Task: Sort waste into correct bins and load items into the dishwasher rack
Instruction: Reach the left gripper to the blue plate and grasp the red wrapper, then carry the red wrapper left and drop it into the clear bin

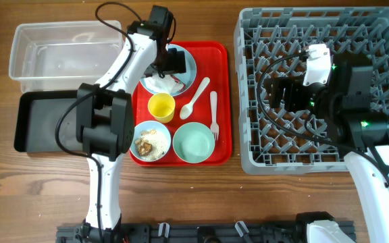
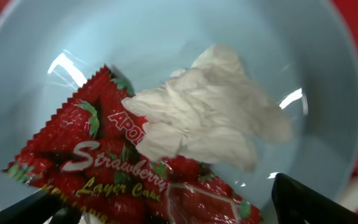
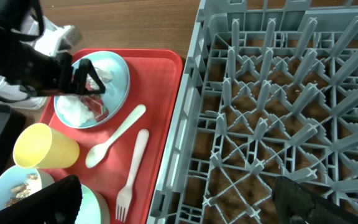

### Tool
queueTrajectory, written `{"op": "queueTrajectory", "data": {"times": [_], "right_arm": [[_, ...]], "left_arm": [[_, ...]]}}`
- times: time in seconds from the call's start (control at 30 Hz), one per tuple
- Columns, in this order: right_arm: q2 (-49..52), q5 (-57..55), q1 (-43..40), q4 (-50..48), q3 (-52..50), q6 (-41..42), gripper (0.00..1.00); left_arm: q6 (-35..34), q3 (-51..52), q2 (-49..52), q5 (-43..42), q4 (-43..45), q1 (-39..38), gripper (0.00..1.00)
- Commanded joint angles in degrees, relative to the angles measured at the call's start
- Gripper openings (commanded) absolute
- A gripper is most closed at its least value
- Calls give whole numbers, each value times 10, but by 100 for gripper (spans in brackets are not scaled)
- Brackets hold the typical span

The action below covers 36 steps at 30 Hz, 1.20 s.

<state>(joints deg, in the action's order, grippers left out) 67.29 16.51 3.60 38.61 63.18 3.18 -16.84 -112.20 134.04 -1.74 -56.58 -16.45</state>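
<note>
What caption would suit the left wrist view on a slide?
Open left gripper above a pale blue plate that holds a red strawberry cake wrapper and crumpled white tissue.

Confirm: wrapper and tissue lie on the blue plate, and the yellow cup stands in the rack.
Not quite. The cup stands on the red tray, not in the rack, as the overhead view shows. The wrapper and tissue do lie on the plate.

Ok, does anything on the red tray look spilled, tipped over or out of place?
Nothing is spilled or tipped: the yellow cup stands upright, the spoon and fork lie flat on the red tray. The only misfits are the strawberry cake wrapper and crumpled tissue lying on the pale blue plate.
</note>
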Motion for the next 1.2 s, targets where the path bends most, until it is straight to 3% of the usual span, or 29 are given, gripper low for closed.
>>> {"op": "queueTrajectory", "data": {"times": [0.0, 0.2, 0.37, 0.6, 0.97, 1.17], "right_arm": [[4, 10, 1, 1, 12, 7, 100], [10, -3, 1, 1, 12, 7, 100], [16, -3, 1, 8, 12, 7, 100], [17, -3, 1, 15, 12, 7, 100], [17, -3, 1, 16, 12, 7, 100], [17, -3, 1, 15, 12, 7, 100]], "left_arm": [[-6, 3, 14, 8, 1, 0, 84], [-6, 5, 17, 8, 6, 0, 35], [-6, 5, 20, 8, 6, 0, 4], [-6, -26, -3, 7, -7, 5, 4], [-5, -108, -128, 9, -43, 29, 4], [-1, -108, -170, 64, -46, 92, 4]]}}
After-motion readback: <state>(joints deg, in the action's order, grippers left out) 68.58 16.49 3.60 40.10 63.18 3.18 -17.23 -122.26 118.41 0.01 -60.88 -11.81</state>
